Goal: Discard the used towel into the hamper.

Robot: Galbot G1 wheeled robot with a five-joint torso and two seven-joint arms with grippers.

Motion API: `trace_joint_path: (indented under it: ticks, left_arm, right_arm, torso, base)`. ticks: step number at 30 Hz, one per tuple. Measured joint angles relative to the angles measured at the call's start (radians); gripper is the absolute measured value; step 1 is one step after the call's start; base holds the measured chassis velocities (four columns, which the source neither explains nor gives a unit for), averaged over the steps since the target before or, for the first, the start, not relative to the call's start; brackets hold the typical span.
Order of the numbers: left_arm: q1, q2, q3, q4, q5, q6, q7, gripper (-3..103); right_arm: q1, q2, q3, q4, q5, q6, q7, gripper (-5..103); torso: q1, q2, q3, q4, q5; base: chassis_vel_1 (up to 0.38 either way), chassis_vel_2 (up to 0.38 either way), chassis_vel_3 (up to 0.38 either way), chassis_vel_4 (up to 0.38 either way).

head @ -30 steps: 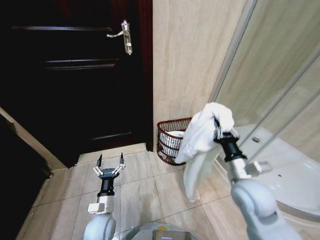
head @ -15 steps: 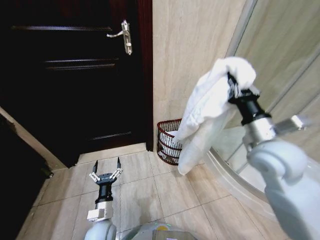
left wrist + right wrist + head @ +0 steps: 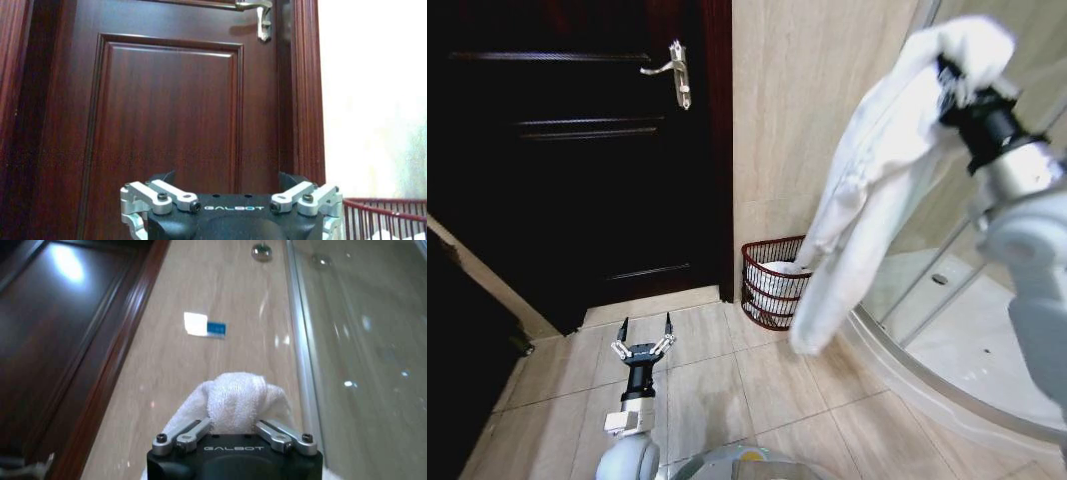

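- Low at our left, we are holding the left gripper [image 3: 645, 337] over the floor tiles [image 3: 697, 385], its fingers splayed wide and grasping nothing; its wrist view is looking at the dark door [image 3: 167, 100] and handle [image 3: 260, 15], with the hamper's rim at that picture's edge.
- Further right, the hamper [image 3: 772, 285] is sitting on the floor against the beige wall [image 3: 807, 120], just beside the door frame, with something white lying inside it.
- High at our right, we are gripping the towel [image 3: 877, 170] with the right gripper [image 3: 954, 78], clenched on its bunched top; the wrist view is showing the fingers [image 3: 193, 432] pinching the cloth [image 3: 233, 400].
- The towel's loose tail is hanging down in front of the hamper's right side, between it and the curved shower base [image 3: 947, 380]; the tiles before the hamper are lying open.
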Motion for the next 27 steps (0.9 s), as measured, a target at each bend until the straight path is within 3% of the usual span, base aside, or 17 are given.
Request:
trace_joint_path:
  ticks: [11, 18, 27]
  left_arm:
    - [-0.009, -0.015, 0.010, 0.001, 0.010, 0.012, 0.000, 100]
    - [-0.005, -0.022, 0.004, -0.002, 0.008, 0.006, -0.004, 100]
    - [0.008, -0.023, -0.002, -0.009, 0.004, -0.007, -0.018, 100]
  right_arm:
    - [0.344, 0.109, -0.222, -0.219, 0.011, 0.007, -0.002, 7]
    - [0.587, 0.252, -0.352, -0.499, -0.046, 0.044, -0.026, 7]
    - [0.654, 0.326, -0.389, -0.668, -0.110, 0.079, -0.067, 7]
  torso:
    - [0.000, 0.000, 0.000, -0.0003, 0.0001]
    - [0.000, 0.000, 0.000, 0.0003, 0.0003]
    - [0.000, 0.000, 0.000, -0.0001, 0.0009]
  base:
    - [0.000, 0.000, 0.000, 0.000]
    - [0.000, 0.000, 0.000, 0.000]
    - [0.000, 0.000, 0.000, 0.000]
